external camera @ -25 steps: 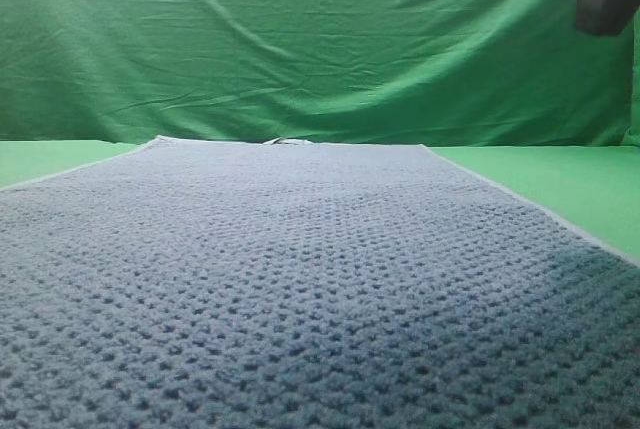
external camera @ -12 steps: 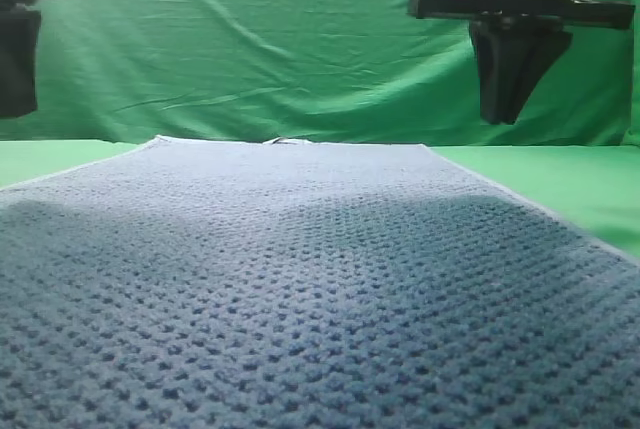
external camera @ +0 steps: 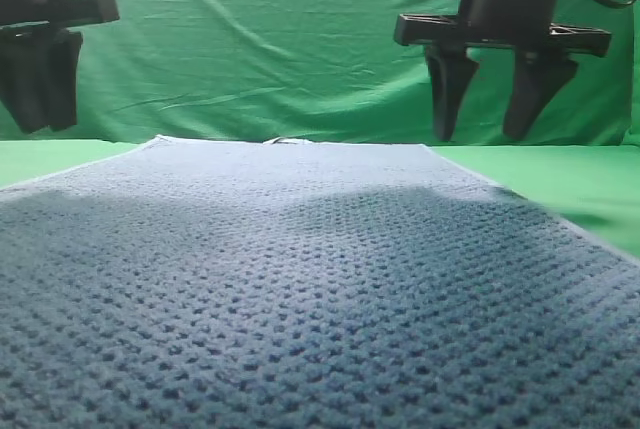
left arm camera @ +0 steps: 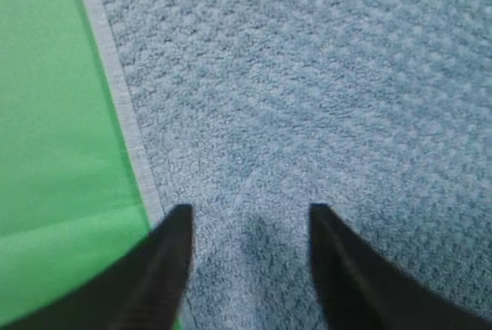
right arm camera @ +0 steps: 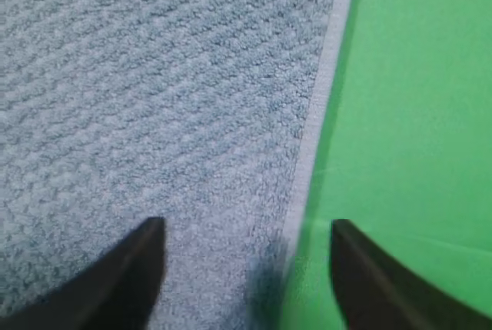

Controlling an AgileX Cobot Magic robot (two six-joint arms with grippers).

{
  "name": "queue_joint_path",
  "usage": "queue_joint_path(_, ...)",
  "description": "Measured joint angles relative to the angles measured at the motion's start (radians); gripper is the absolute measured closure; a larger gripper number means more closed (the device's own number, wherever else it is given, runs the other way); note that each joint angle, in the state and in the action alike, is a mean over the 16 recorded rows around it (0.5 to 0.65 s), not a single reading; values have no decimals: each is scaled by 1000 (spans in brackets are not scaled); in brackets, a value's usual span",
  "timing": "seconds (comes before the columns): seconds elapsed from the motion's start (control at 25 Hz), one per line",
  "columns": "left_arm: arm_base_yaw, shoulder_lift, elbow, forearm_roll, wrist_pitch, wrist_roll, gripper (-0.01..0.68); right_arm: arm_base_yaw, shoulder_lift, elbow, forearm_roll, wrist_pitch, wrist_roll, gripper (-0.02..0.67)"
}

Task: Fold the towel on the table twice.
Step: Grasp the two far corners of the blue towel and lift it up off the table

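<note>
A: What is shown from the exterior high view?
B: The towel is spread flat, unfolded, on the table; both folds are judged outstanding. The right gripper is held parted and empty above it.

A: And the wrist views?
B: The left gripper is parted over the left hem, the right one over the right hem; nothing is gripped.

A staged robot-lab setup is suggested: a wrinkled green backdrop curtain is hung behind the green-clothed table.
</note>
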Motion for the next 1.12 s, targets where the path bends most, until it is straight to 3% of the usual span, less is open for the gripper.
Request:
queue_joint_path(0.2,0,17,-1,20,-14,-53,148,0,24,-1,2,-21,2,52)
queue_joint_path(0.4,0,46,-1,61,-22,-116,35,0,55,-1,4,-37,4,4)
queue_joint_path(0.88,0,128,-9,135,-55,-197,28,0,109,-7,3,-77,-2,4)
queue_joint_path(1.12,0,149,-19,117,-59,-202,68,5,117,-11,-1,-97,-17,27)
